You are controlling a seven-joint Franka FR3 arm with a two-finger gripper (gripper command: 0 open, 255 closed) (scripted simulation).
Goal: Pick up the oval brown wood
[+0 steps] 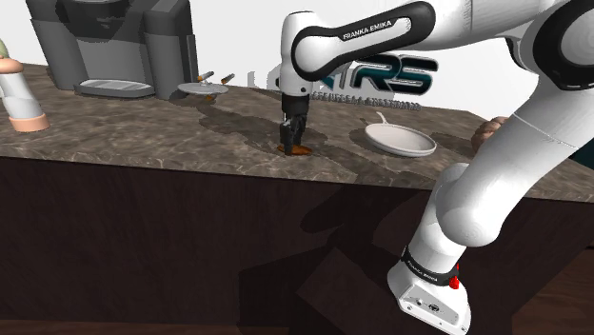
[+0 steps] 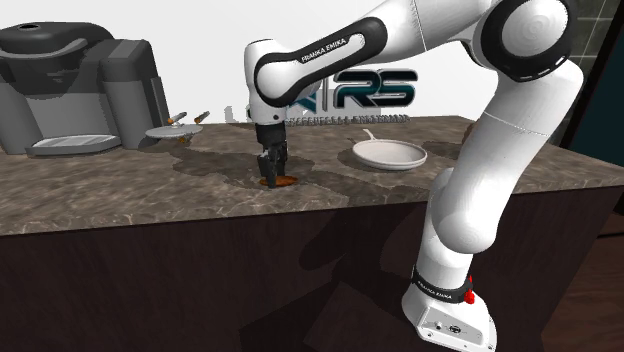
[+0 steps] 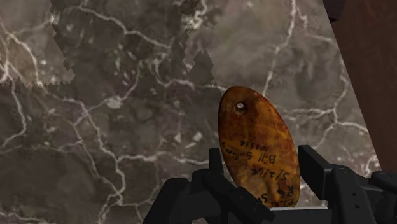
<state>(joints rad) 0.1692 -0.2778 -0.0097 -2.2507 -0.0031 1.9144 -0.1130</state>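
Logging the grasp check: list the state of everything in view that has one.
Oval brown wooden piece: flat on the marble counter, clasped, not yet lifted.
Black fingers: shut on the wooden piece.
White frying pan: upright, empty.
Grey coffee machine: upright.

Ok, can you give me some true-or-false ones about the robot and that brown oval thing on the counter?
1. The oval brown wood has a small hole near one end. True.
2. The white pan sits on the floor. False: it sits on the counter.
3. The gripper hangs high above the counter. False: it is down at the counter, its fingers clasping the oval brown wood from both sides.
4. There is dark writing on the oval brown wood. True.
5. A grey machine stands on the counter. True.
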